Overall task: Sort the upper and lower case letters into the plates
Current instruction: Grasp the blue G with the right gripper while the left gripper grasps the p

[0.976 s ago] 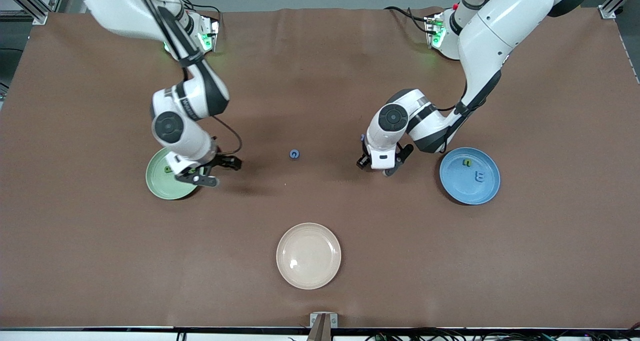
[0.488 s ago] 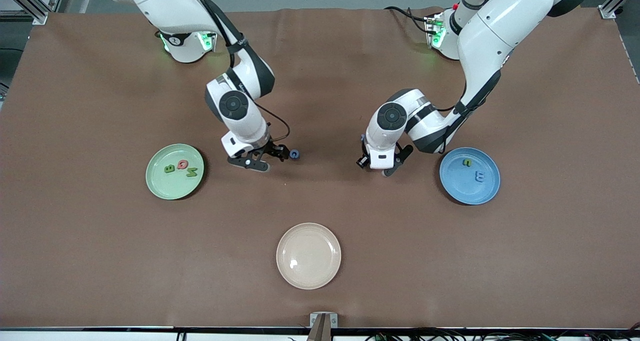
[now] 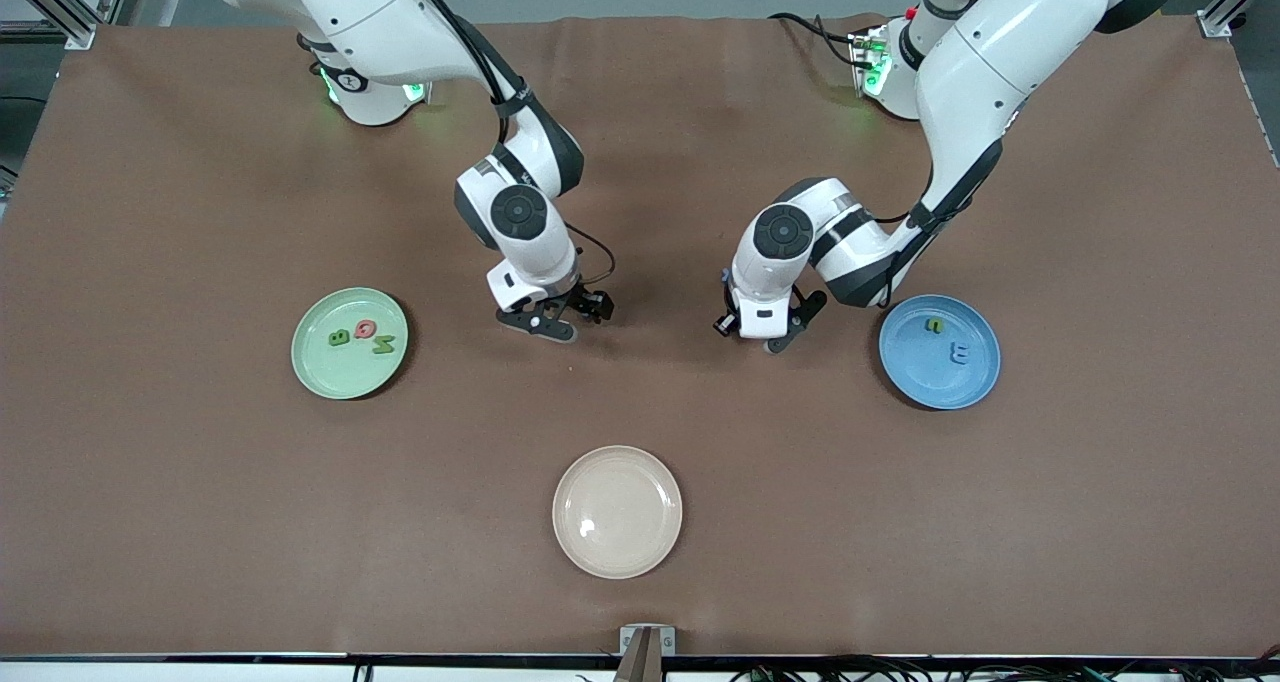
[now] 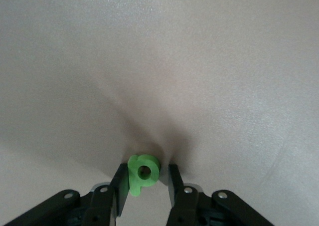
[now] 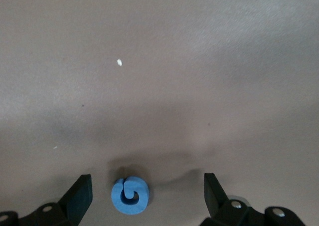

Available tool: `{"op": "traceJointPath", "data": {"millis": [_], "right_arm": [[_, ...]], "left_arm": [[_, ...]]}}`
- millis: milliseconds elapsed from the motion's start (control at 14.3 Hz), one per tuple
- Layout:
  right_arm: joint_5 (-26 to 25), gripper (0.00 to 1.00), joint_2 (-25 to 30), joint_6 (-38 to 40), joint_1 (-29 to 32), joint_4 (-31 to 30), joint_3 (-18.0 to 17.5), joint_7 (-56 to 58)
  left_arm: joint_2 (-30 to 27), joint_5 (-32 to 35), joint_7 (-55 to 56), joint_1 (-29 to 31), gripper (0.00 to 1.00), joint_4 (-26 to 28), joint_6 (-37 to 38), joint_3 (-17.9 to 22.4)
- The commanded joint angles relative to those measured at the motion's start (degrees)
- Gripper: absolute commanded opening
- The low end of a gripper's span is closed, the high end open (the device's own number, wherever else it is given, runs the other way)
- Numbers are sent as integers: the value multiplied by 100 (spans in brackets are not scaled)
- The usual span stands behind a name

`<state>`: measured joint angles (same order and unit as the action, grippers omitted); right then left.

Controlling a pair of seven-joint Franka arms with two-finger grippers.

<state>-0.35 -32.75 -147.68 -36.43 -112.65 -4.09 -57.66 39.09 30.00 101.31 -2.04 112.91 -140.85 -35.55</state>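
Your tabletop (image 3: 200, 522) holds the light green plate (image 3: 318, 374) for big letters: B, Q and N lie in it. The blue plate (image 3: 910, 374) holds two small letters. Your left pincer (image 4: 145, 186) is down on the tabletop, closing around the green p (image 4: 142, 173), likely bound for blue. Your right pincer (image 5: 145, 193) is wide apart around the blue G (image 5: 130, 196), ready to pinch.
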Motion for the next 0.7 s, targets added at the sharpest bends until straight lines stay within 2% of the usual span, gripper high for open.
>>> {"op": "traceJointPath", "data": {"millis": [0, 139, 348, 627], "right_arm": [[-657, 94, -152, 29, -127, 138, 111, -631], [-826, 91, -152, 55, -162, 138, 102, -799], [-826, 86, -144, 64, -197, 138, 102, -870], [-826, 79, -144, 38, -285, 138, 93, -993]], "left_arm": [[37, 296, 91, -34, 23, 12, 49, 119], [20, 401, 82, -42, 12, -23, 180, 119], [-59, 709, 65, -42, 2, -58, 462, 110], [-454, 710, -575, 54, 1, -50, 1067, 40]]}}
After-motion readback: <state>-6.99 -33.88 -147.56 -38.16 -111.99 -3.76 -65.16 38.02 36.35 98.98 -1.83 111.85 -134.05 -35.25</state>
